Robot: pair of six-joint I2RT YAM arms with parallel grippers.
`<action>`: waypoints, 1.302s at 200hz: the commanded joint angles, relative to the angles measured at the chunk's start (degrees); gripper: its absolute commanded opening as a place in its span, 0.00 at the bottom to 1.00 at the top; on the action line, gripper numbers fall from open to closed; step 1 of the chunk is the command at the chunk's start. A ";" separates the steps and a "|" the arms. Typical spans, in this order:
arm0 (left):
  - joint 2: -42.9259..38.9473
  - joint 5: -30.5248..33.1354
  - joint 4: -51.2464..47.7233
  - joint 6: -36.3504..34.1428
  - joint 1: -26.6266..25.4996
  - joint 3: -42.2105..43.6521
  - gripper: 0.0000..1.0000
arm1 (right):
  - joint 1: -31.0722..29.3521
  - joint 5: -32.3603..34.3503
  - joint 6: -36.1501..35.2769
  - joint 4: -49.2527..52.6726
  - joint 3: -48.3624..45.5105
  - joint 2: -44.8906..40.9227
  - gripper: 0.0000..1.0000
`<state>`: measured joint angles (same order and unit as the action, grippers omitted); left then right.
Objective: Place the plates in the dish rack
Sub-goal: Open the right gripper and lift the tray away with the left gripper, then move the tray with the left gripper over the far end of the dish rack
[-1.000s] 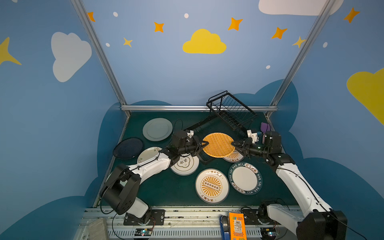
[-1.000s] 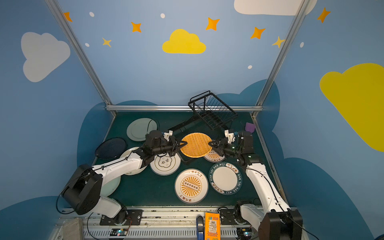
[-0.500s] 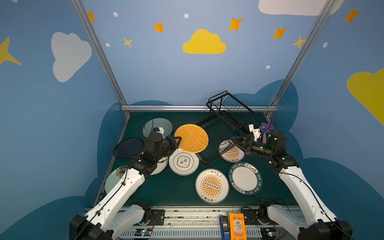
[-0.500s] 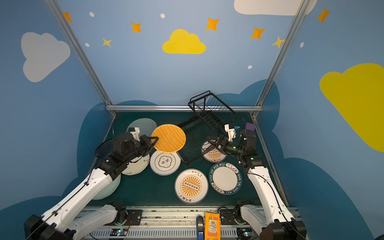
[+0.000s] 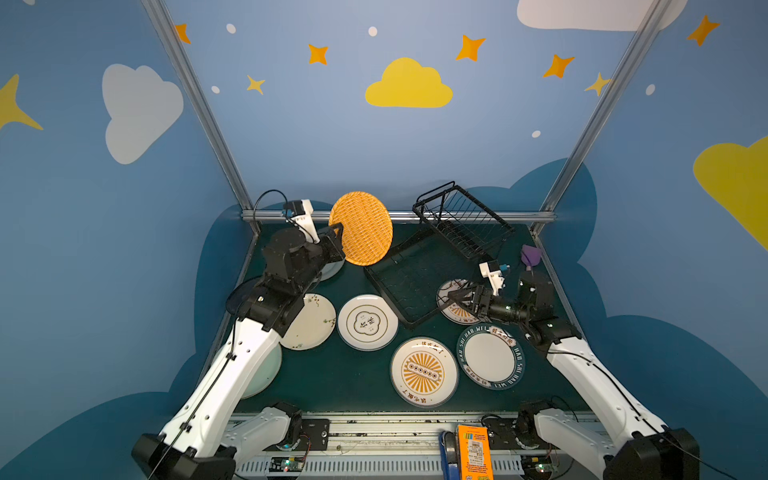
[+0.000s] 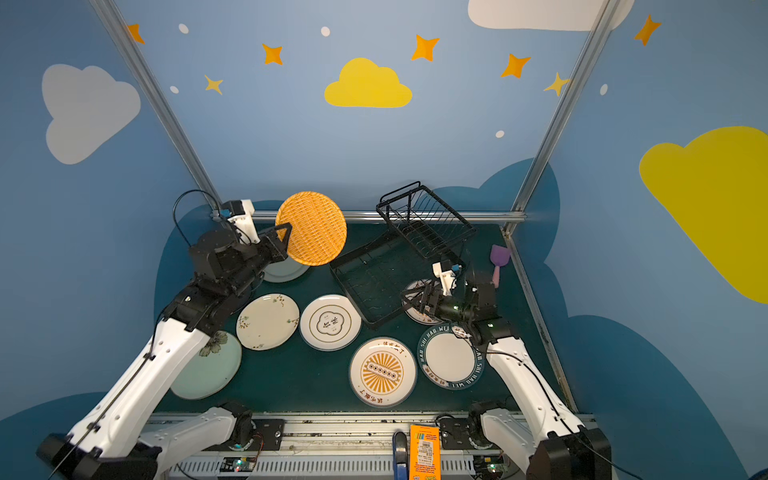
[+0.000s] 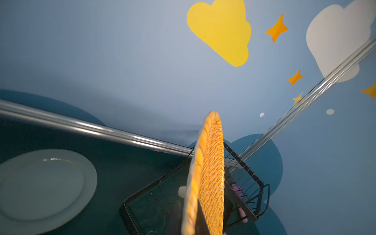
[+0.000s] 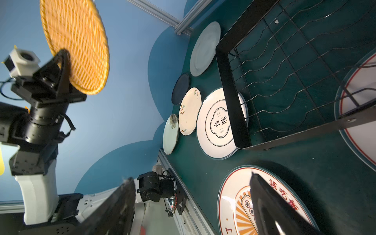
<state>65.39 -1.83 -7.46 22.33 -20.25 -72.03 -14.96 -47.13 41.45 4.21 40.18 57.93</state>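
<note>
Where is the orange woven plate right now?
The orange plate is up in the air at the back left in both top views, held on edge by the left hand, just left of the dish rack.

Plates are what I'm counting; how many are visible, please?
9: woven held aloft; grey, navy, cream, mint at left; outlined, sunburst, teal in front; second sunburst by the rack. Others may be hidden.

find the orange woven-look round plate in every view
In a top view: orange woven-look round plate upright, left of the black wire dish rack.
In a top view: plate left of rack.
Left wrist: plate edge-on, overlapping the rack.
Right wrist: plate face-on against blue wall.
Shared landmark: the rack.
</note>
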 commanded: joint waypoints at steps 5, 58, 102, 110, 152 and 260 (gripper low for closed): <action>6.59 -1.70 10.46 -12.62 0.15 -6.99 0.04 | -1.31 0.91 -1.68 -2.13 -1.13 0.25 0.86; 22.88 -5.94 20.62 -21.56 -0.34 -20.09 0.04 | -4.23 1.82 -1.99 -4.05 -3.71 1.73 0.86; 34.82 -8.15 24.02 -30.99 -3.06 -30.88 0.04 | -6.19 1.87 -3.41 -3.93 -3.54 3.22 0.86; 36.78 -8.37 24.34 -32.45 -3.62 -32.72 0.04 | -6.38 1.87 -3.81 -3.59 -3.47 3.24 0.86; 46.96 -6.20 23.68 -39.08 -6.51 -42.81 0.04 | -6.84 2.31 -4.97 -2.25 -3.63 2.65 0.86; 65.55 -1.35 21.60 -46.37 -8.48 -64.02 0.04 | -6.92 3.25 -6.55 3.14 -4.41 -0.41 0.86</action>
<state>131.20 -4.10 11.46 -22.79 -28.67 -133.14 -21.54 -44.86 36.56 5.17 36.29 58.57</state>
